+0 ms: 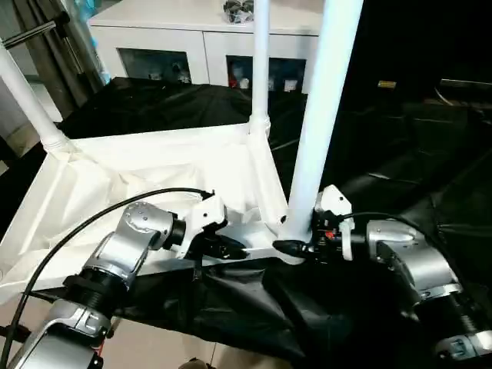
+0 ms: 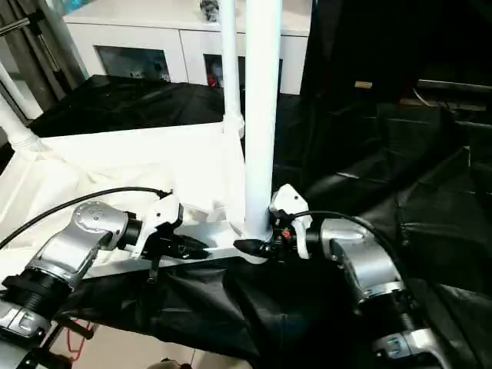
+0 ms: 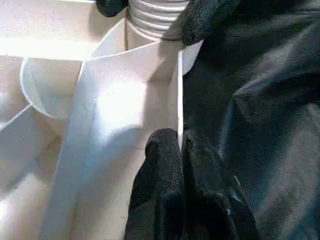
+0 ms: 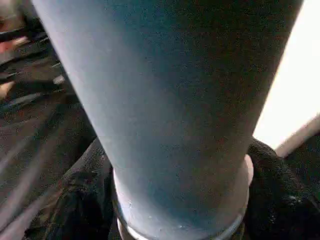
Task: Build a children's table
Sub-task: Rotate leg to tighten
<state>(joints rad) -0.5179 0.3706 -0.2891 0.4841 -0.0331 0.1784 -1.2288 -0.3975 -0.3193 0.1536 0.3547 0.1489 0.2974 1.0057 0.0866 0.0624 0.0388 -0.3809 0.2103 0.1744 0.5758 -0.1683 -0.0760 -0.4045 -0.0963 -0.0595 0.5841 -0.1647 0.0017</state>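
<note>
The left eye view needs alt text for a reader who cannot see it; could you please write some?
The right gripper closes around the base of an upright white leg at the near corner of the upturned tabletop, while the left gripper pinches the tabletop's near rim. Two more legs stand in far corners; black sheeting and a white cabinet lie behind.

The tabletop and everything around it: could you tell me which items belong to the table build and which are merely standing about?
Belongs to the job:
- tabletop
- near leg, held by right gripper
- far leg
- left leg
- left gripper, clamped on the tabletop's edge

Just lying about:
- white cabinet
- black sheet
</note>
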